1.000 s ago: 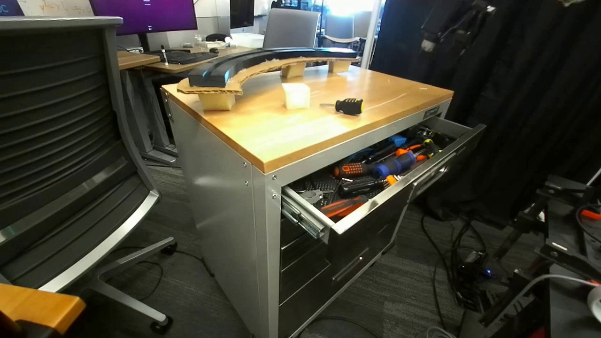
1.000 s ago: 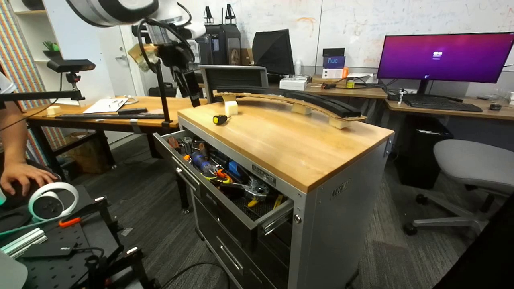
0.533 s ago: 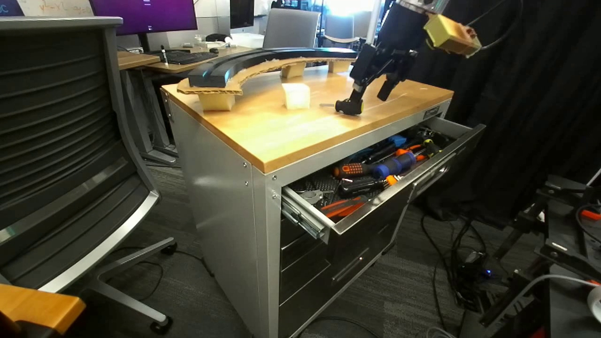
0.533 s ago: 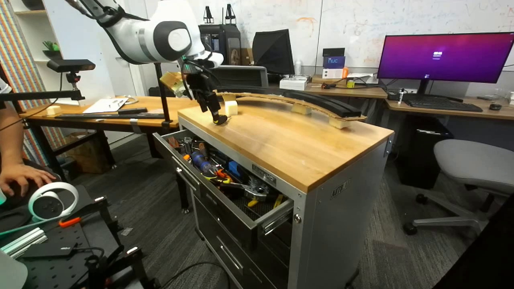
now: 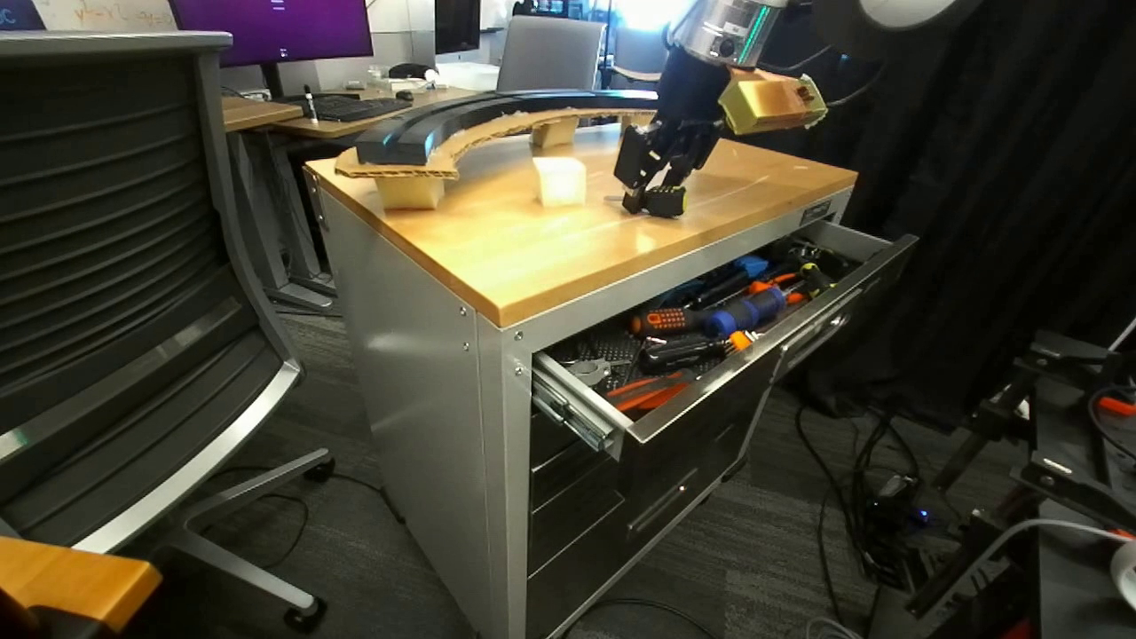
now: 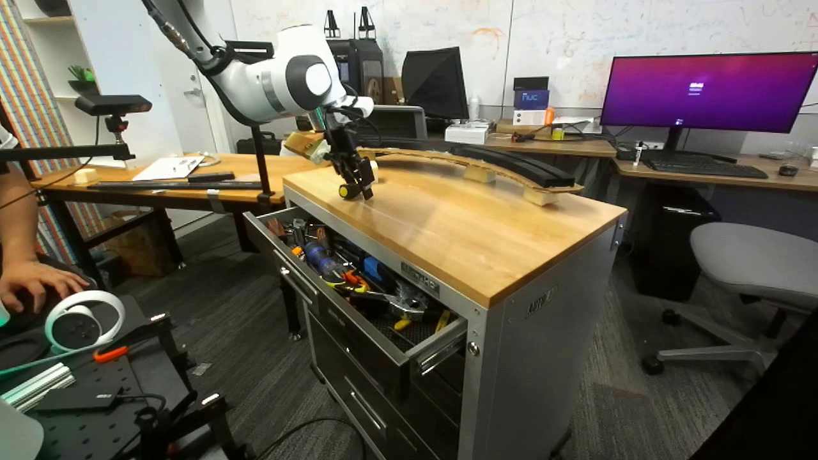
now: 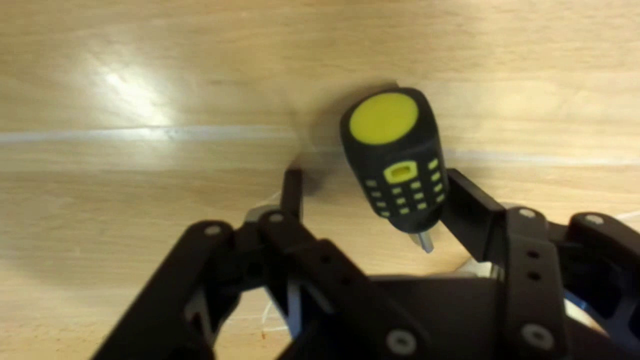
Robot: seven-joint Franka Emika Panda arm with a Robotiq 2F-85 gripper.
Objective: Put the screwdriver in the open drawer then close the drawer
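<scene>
Pale wood (image 5: 532, 257) bears the screwdriver (image 7: 395, 160); below the screwdriver, the drawer (image 6: 358, 332) stands pulled out, presumably to receive it. Around the screwdriver, the gripper (image 7: 374, 180) holds nothing, fingers (image 7: 293, 192) widely parted to either side, I'd guess for a pinch across. Only the wrist view shows one finger clear of the screwdriver, the other touching or nearly; only the exterior views show the drawer.

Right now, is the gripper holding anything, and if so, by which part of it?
Nothing is held: the gripper stands open, and the wrist view shows a clear gap between one finger and the screwdriver.
</scene>
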